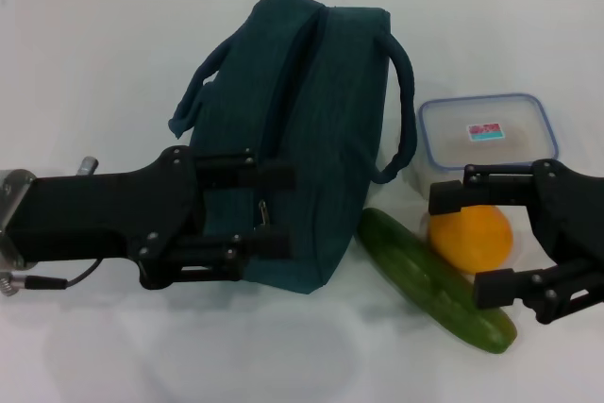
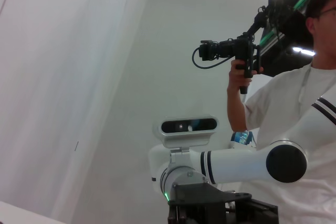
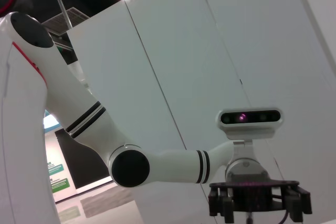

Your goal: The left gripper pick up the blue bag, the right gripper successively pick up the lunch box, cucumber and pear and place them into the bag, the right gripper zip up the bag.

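White table (image 1: 94,54) with the blue bag (image 1: 307,139) lying mid-table. Left gripper (image 1: 269,209) sits part open at the bag's near side. Cucumber (image 1: 434,282) lies right of the bag, lunch box (image 1: 486,134) behind it. Right gripper (image 1: 467,244) hangs open high above the pear (image 1: 470,236).

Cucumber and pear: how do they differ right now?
The cucumber is long, dark green and lies diagonally; the pear is round and orange-yellow. The pear sits well below the right end effector's open fingers; the cucumber lies beside the pear. Both rest on the white table beside the bag.
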`<action>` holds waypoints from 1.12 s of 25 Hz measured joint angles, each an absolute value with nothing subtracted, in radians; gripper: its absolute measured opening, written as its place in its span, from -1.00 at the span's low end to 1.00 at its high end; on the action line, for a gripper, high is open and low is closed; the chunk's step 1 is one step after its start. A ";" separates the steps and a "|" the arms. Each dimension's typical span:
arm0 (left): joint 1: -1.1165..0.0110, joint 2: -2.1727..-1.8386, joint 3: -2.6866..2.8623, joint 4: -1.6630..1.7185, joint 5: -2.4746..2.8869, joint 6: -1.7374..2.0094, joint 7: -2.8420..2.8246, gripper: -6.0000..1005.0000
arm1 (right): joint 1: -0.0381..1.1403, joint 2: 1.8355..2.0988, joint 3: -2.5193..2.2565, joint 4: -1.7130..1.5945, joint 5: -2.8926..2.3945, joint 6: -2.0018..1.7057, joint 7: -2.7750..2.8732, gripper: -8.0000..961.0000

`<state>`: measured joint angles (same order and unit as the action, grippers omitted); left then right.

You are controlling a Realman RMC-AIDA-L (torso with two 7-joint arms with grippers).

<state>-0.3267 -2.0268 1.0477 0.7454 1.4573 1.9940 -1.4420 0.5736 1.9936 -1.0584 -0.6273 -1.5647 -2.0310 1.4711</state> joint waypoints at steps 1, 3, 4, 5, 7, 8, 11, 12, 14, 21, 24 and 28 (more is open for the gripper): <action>-0.327 -2.027 1.048 0.745 1.457 1.994 -1.442 0.32 | 0.574 1.995 -1.059 -0.628 -1.565 -2.031 1.471 0.82; -0.327 -2.027 1.048 0.745 1.457 1.994 -1.442 0.32 | 0.574 1.997 -1.060 -0.630 -1.565 -2.031 1.471 0.82; -0.327 -2.026 1.048 0.745 1.457 1.994 -1.442 0.32 | 0.574 1.997 -1.060 -0.630 -1.565 -2.031 1.471 0.82; -0.327 -2.026 1.048 0.745 1.457 1.994 -1.442 0.32 | 0.574 1.997 -1.060 -0.630 -1.565 -2.031 1.471 0.82; -0.327 -2.026 1.048 0.745 1.457 1.994 -1.442 0.32 | 0.574 1.997 -1.060 -0.630 -1.565 -2.031 1.471 0.82; -0.327 -2.026 1.048 0.745 1.457 1.994 -1.442 0.32 | 0.574 1.997 -1.060 -0.630 -1.565 -2.031 1.471 0.82; -0.327 -2.026 1.048 0.745 1.458 1.994 -1.442 0.32 | 0.574 1.997 -1.060 -0.631 -1.565 -2.031 1.471 0.82; -0.327 -2.026 1.048 0.745 1.458 1.994 -1.442 0.32 | 0.574 1.997 -1.060 -0.631 -1.565 -2.031 1.471 0.82; -0.327 -2.026 1.048 0.745 1.459 1.994 -1.442 0.32 | 0.574 1.997 -1.060 -0.631 -1.565 -2.031 1.471 0.82; -0.330 -2.026 1.049 0.752 1.440 2.002 -1.456 0.32 | 0.574 1.997 -1.060 -0.628 -1.565 -2.029 1.471 0.82; -0.339 -2.026 1.052 0.751 1.443 2.002 -1.468 0.32 | 0.574 1.997 -1.060 -0.625 -1.565 -2.029 1.470 0.82; -0.342 -2.027 1.056 0.749 1.454 2.002 -1.480 0.32 | 0.574 1.998 -1.060 -0.624 -1.566 -2.028 1.468 0.82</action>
